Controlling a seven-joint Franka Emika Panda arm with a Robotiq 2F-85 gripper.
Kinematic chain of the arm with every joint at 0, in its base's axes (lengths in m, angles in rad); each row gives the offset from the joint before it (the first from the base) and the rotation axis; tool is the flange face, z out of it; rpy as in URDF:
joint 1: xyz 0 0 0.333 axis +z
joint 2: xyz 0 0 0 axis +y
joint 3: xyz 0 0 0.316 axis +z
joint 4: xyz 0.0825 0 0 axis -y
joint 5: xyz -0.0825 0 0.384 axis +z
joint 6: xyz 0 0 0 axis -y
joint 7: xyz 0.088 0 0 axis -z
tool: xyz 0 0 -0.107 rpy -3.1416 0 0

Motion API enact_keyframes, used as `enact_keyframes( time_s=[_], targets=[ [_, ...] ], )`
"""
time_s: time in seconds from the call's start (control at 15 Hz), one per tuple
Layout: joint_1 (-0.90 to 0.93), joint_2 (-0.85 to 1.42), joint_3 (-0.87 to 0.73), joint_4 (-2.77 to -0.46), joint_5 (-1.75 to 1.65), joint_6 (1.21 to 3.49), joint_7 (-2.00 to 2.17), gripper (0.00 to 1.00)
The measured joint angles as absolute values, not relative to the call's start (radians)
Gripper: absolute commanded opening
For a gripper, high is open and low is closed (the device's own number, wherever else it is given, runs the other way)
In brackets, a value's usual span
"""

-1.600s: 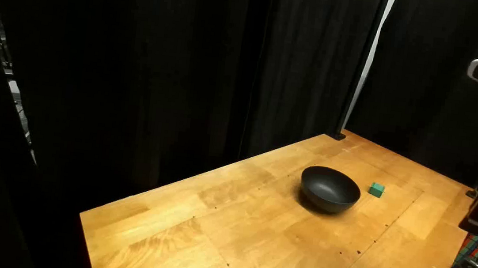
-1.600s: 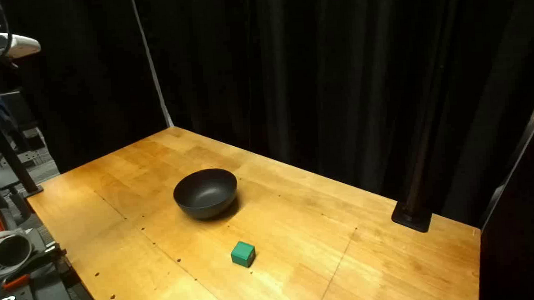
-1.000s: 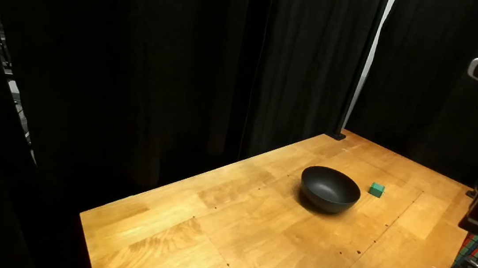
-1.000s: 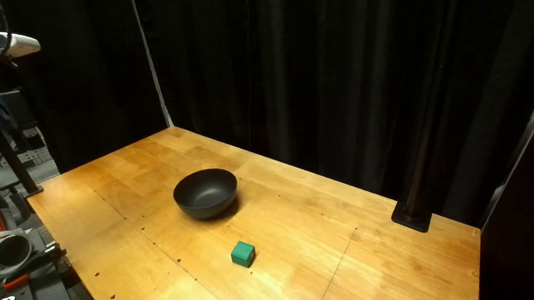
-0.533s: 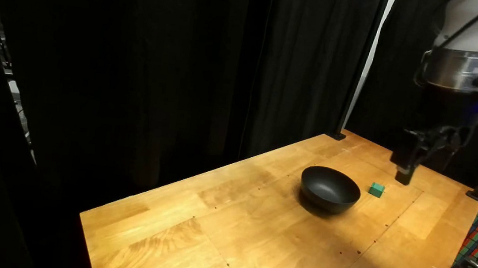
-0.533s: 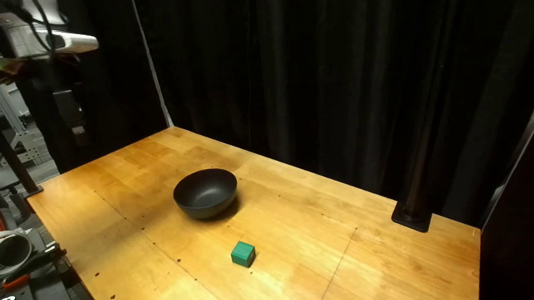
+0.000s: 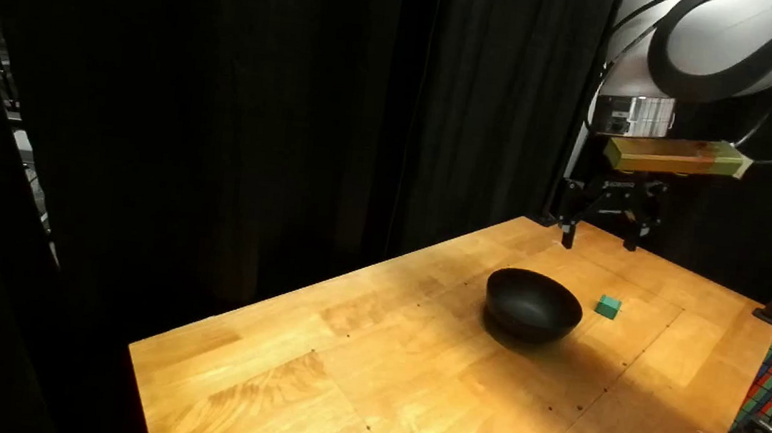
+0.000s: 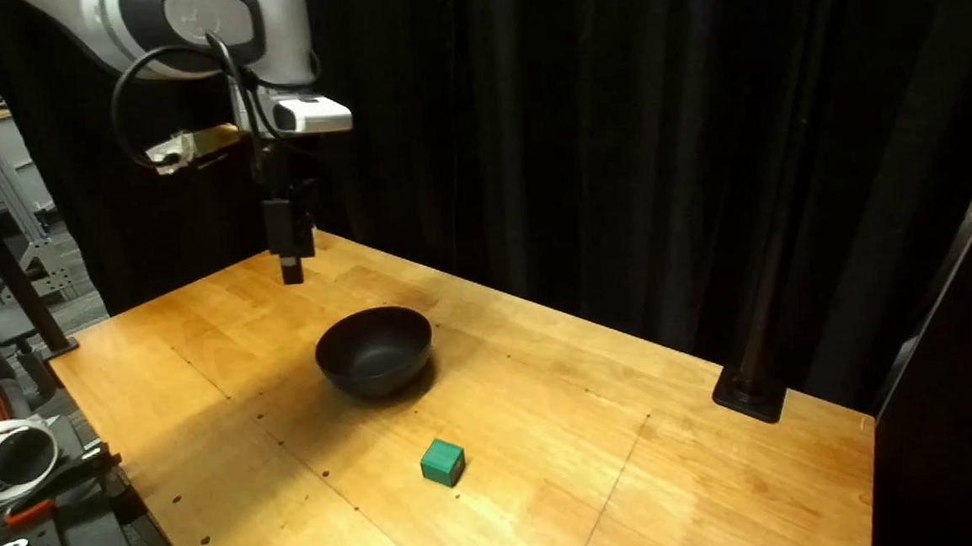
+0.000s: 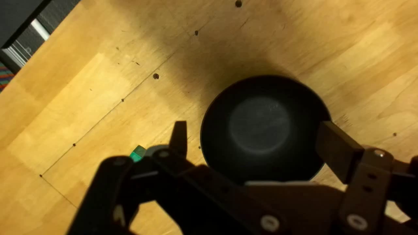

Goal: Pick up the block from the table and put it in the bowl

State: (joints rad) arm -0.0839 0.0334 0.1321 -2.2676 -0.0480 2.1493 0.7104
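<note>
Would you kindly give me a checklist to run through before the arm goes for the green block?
1. Gripper open: ok; its fingers stand apart, with nothing held.
2. Block resting on the table, apart from the bowl: ok.
3. Bowl upright and empty: ok; its inside shows bare in the wrist view.
4. Gripper lined up over the block: not ok; in the wrist view the bowl shows between the fingers, with the block off to one side.
5. Block fully in sight in the wrist view: not ok; the gripper hides part of it.
6. Exact clearance between gripper and bowl: cannot tell.
</note>
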Motion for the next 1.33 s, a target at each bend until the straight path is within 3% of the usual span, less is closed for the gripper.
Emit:
enact_keyframes(
  time_s=[0.6,1.33],
  targets=[
    [-0.103,0.237,-0.098,-2.160,0.133,2.185,0.831,1.00],
    [-0.136,0.418,-0.199,-2.159,0.323,2.442,1.066,1.00]
  ],
)
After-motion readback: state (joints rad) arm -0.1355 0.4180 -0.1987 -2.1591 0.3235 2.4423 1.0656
